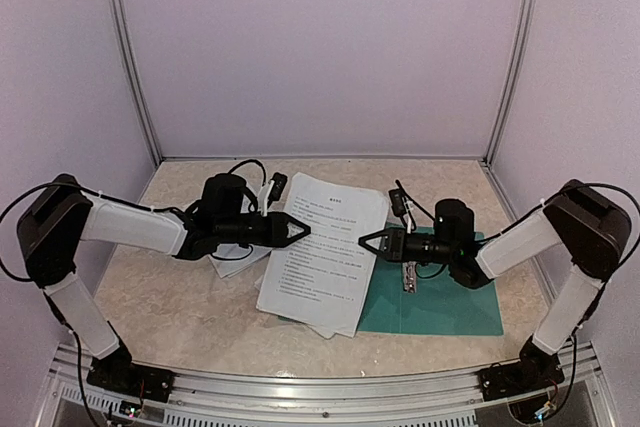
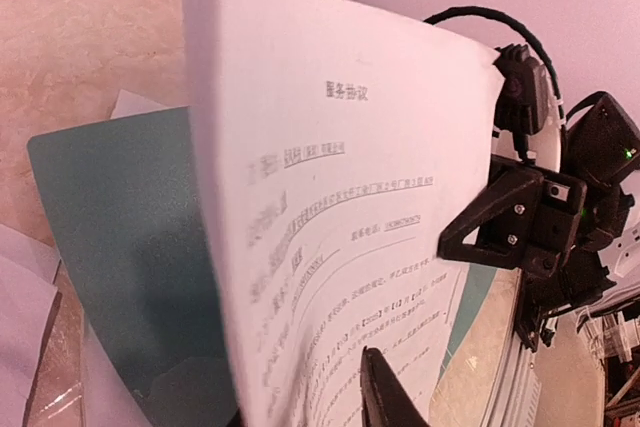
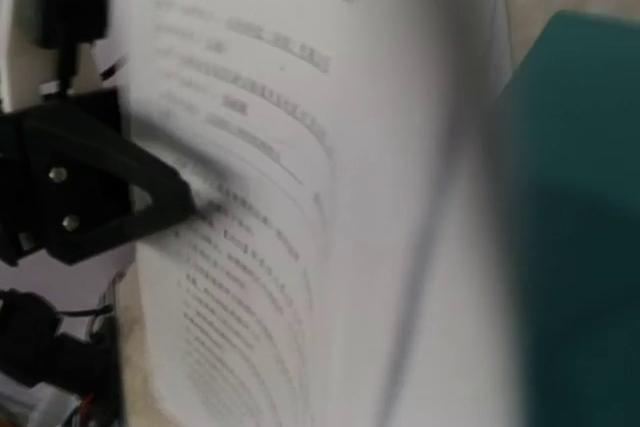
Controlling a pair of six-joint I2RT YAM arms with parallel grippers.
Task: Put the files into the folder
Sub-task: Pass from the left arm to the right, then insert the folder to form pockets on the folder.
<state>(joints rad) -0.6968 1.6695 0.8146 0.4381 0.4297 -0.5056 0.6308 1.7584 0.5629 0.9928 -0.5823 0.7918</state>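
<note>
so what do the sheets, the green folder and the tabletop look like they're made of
Sheets: thin matte white paper, since they bow and curl where lifted and carry black print. Folder: probably thin card, flat dark teal with a dull surface, though plastic can't be ruled out. Tabletop: beige marbled pattern with a soft sheen, likely laminate or stone-look board.

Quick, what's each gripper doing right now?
Left gripper: at the files' left edge; grip cannot be told.
Right gripper: closed on the files' right edge.
</note>
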